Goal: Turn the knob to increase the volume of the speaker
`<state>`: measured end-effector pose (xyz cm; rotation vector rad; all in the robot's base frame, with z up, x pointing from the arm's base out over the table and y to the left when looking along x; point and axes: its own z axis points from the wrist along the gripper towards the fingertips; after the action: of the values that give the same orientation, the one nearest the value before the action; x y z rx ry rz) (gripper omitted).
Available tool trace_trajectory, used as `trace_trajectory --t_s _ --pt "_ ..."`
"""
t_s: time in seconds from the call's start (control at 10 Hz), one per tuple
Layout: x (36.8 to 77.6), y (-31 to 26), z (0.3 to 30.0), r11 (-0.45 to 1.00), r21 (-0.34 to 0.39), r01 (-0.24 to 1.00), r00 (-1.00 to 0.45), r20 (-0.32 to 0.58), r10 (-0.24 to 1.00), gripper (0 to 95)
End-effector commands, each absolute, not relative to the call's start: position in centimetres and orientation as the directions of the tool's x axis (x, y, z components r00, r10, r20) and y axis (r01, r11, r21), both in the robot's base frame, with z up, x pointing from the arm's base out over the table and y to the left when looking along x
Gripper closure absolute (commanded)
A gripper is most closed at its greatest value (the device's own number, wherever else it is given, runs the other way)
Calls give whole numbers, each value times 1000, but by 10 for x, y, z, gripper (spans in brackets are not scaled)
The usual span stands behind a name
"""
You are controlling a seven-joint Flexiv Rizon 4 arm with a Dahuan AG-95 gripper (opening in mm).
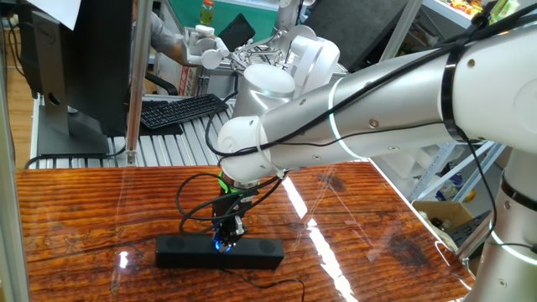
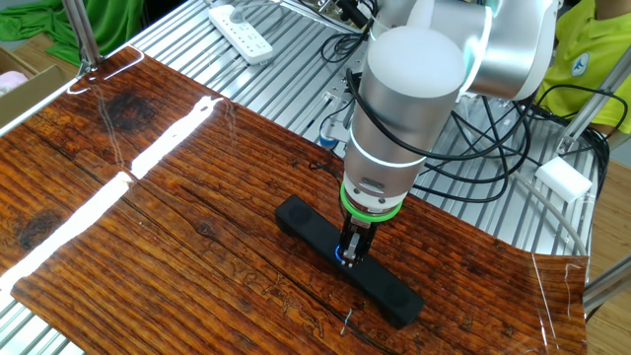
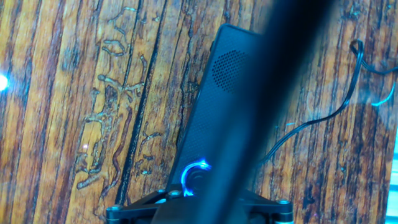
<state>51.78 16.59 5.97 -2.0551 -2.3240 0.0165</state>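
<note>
Down on the knob (image 1: 223, 245) sat the tool (image 1: 228, 235), pointing straight at the table (image 1: 84, 210). Its two fingers were close together and looked like they were pinching the knob, with blue light shining out around them. In the hand view a dark blurry shape covered much of the picture, so the fingertips could not be seen well, and I cannot be fully sure the pinch was tight.

The knob sat in the middle of the speaker (image 1: 189, 252). In the other fixed view, the speaker lay on the table with one end toward 10 o'clock and the other toward 4 o'clock, and the tool stood near its middle. In the hand view, a thin cable (image 3: 323, 115) ran off toward 2 o'clock from the speaker.

I think the turning step was under way, or about to start.

Some things could go wrong. If the fingers were not tight enough, they could slip around the knob and the sound would not get louder. Nothing held the speaker down, so a hard twist could spin the whole speaker on the smooth table. If the tool turned the wrong way, the sound would get softer. If it pushed down too hard, it could hurt the knob.
</note>
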Motion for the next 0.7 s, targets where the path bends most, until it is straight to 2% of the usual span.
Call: trace_trajectory --t_s 0.1,0.7 --pt "517 166 44 116 -35 993 -115 19 993 950" --pt "517 165 44 3 -10 1000 -3 14 1000 950"
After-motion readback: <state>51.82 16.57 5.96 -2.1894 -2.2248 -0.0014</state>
